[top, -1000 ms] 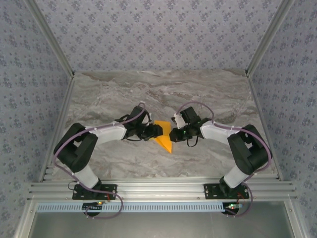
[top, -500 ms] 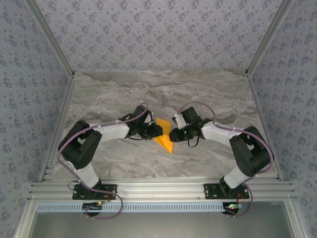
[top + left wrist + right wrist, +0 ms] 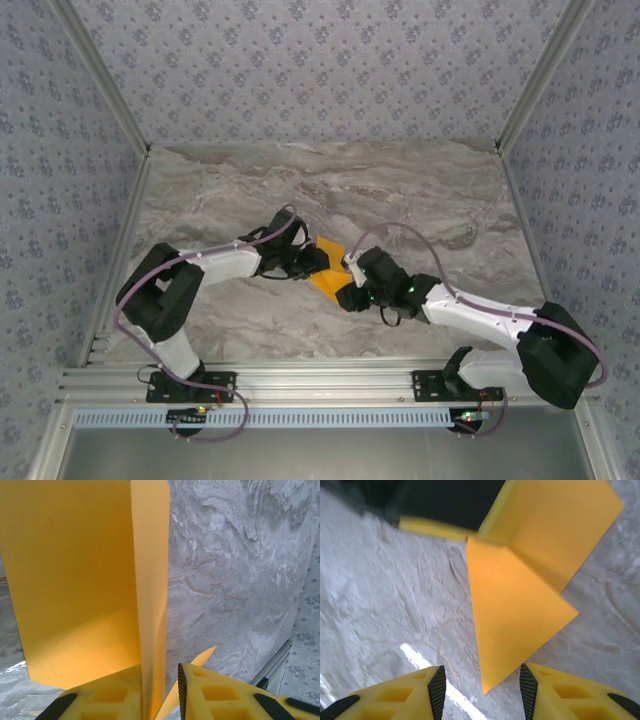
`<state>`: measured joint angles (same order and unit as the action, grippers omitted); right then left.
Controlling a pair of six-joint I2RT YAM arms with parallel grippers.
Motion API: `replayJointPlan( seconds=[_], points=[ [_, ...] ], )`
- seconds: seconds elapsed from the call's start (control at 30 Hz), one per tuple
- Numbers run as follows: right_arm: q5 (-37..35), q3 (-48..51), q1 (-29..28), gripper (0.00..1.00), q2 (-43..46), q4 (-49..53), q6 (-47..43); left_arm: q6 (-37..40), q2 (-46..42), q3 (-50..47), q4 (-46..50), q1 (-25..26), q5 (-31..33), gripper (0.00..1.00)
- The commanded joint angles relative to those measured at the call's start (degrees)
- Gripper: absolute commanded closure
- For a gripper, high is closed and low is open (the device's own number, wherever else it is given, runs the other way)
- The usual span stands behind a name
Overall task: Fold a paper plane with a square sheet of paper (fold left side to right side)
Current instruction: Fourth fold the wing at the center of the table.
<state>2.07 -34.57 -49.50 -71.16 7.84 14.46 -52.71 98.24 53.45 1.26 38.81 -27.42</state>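
Note:
The square sheet of paper is orange-yellow, creased, and partly raised off the marble table between the two arms. My left gripper is shut on it from the left. In the left wrist view an upright fold of the paper runs down between the narrowly set jaws of that gripper, and a lower flap pokes out to the right. My right gripper is open at the paper's near end. In the right wrist view a pointed flap of the paper has its tip between the fingers of that gripper.
The grey marble table stretches behind and to both sides of the arms. Patterned walls enclose it, and aluminium rails run along the near edge. A rail at the table's edge shows in the left wrist view.
My right arm has swung up and toward the near tip of the paper, and its jaws have opened. My left gripper has narrowed onto the paper's fold and stayed there.

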Motion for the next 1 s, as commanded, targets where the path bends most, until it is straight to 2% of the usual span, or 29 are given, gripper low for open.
replayJointPlan(
  seconds=[0.0,0.3,0.7,0.87,0.97],
  points=[
    [-8.4,0.6,-2.7,0.53,-2.2,-4.0,-2.0,-1.1,-1.6,2.1,1.2,0.4,0.1,0.78],
    [-12.2,-2.9,-7.0,0.53,-11.3,-6.4,-3.9,-1.3,-1.6,2.5,2.0,0.4,0.5,0.77],
    [-16.0,-5.1,-7.9,0.59,-15.9,-5.5,-3.7,-1.2,-1.6,3.1,2.8,0.3,0.7,0.76],
    [-15.9,-5.4,-7.9,0.67,-16.4,-4.6,-3.6,-1.0,-1.9,3.1,3.0,0.3,0.7,0.75],
    [-15.2,-5.4,-7.9,0.74,-16.3,-3.9,-3.2,-0.6,-2.6,3.3,3.6,-0.1,0.6,0.71]
  ],
)
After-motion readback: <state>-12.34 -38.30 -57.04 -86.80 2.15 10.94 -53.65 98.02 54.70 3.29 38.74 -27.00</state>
